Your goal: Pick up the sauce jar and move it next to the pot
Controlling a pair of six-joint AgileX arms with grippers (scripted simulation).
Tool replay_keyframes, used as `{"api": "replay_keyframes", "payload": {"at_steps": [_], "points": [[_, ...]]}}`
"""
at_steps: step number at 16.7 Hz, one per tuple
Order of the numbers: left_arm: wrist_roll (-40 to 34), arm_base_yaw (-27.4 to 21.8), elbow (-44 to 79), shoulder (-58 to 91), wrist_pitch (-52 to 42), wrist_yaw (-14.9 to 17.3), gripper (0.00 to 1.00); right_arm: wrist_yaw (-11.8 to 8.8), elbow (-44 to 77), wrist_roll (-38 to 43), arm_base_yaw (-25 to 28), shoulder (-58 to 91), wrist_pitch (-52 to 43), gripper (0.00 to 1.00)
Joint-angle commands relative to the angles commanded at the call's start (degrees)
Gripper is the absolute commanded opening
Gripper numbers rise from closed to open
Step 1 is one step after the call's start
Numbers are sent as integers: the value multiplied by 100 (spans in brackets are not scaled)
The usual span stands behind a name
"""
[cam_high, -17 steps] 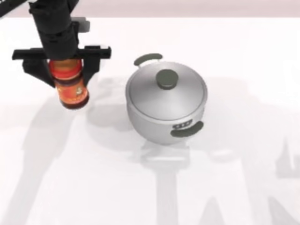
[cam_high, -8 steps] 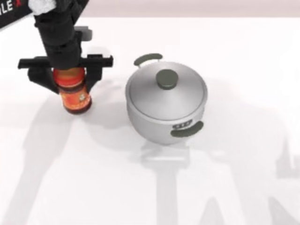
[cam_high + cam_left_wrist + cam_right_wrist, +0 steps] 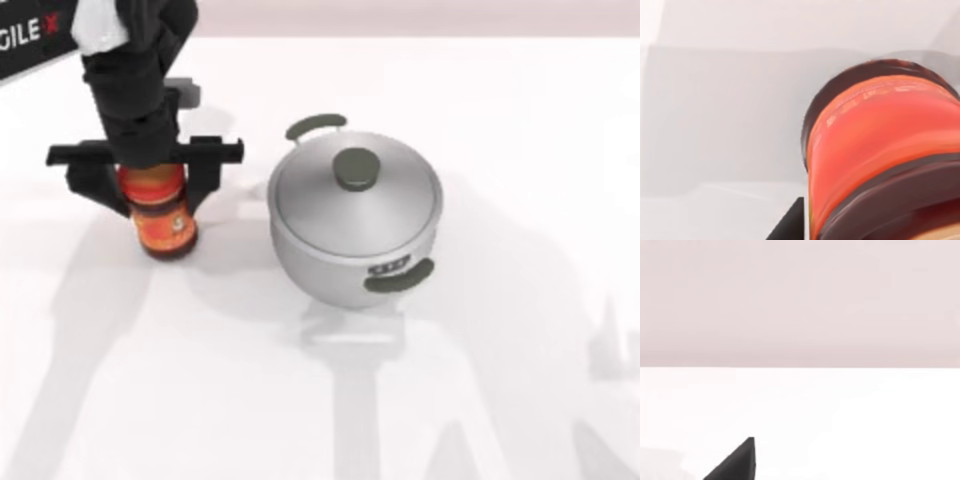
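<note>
Your left gripper (image 3: 150, 178), clamped on the sauce jar (image 3: 165, 222), has carried it lower and slightly nearer the pot (image 3: 355, 215) over the past second, so placement left of the pot looks imminent.

sauce jar (image 3: 164, 215): orange-red lid, red-orange label, dark contents | pot (image 3: 354, 215): silver, dark knob and handles
</note>
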Motion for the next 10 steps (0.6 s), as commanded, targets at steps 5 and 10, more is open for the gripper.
{"api": "replay_keyframes", "payload": {"at_steps": [5,10], "points": [[0,0,0,0,0,0,53,0,0,0,0,0,0,100],[0,0,0,0,0,0,90,0,0,0,0,0,0,100]]}}
